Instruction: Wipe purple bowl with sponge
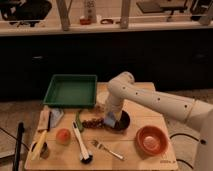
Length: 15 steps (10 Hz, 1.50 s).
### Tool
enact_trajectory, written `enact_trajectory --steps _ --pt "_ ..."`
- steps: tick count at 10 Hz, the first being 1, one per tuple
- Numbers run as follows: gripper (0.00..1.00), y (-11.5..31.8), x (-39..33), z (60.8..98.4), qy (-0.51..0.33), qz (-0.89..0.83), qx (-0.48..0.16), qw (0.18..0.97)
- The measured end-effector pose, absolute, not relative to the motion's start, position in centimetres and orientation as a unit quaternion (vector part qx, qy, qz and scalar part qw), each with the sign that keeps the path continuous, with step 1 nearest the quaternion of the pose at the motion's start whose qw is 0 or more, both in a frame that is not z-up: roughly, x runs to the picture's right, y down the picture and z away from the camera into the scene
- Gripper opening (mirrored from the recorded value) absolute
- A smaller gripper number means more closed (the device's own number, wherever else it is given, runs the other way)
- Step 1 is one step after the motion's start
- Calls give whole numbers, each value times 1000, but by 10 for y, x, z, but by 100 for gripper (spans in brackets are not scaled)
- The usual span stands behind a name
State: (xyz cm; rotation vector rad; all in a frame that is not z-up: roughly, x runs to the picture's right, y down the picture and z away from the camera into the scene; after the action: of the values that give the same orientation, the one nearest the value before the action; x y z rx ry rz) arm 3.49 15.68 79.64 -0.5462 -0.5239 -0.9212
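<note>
The purple bowl (123, 120) is small and near-black and sits on the wooden table, left of the larger orange-red bowl (151, 140). My white arm reaches in from the right and bends down over the dark bowl. My gripper (111, 118) is at the bowl's left rim, pointing down. It is shut on the light-blue sponge (109, 121), which sits at the bowl's left edge. The arm hides the bowl's far rim.
A green tray (71, 90) stands at the back left. A pale blue-grey cloth (56, 116), a green vegetable (79, 120), a reddish cluster (92, 123), an orange fruit (63, 136), a white-handled brush (80, 142) and a fork (107, 149) lie on the table (125, 159).
</note>
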Motion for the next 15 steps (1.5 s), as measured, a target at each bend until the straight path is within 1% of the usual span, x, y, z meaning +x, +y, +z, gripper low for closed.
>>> enact_trajectory --steps 3,5,7,10,12,15 --pt "0 169 51 782 -250 -430 -256 829" --pt "0 169 84 773 -237 -414 -255 841" --pt "0 165 103 771 -217 -398 -253 854" --pt "0 139 110 786 -195 -386 -246 867" --pt "0 120 94 805 -193 -390 -247 866" --pt "0 125 66 815 -207 -409 -254 852"
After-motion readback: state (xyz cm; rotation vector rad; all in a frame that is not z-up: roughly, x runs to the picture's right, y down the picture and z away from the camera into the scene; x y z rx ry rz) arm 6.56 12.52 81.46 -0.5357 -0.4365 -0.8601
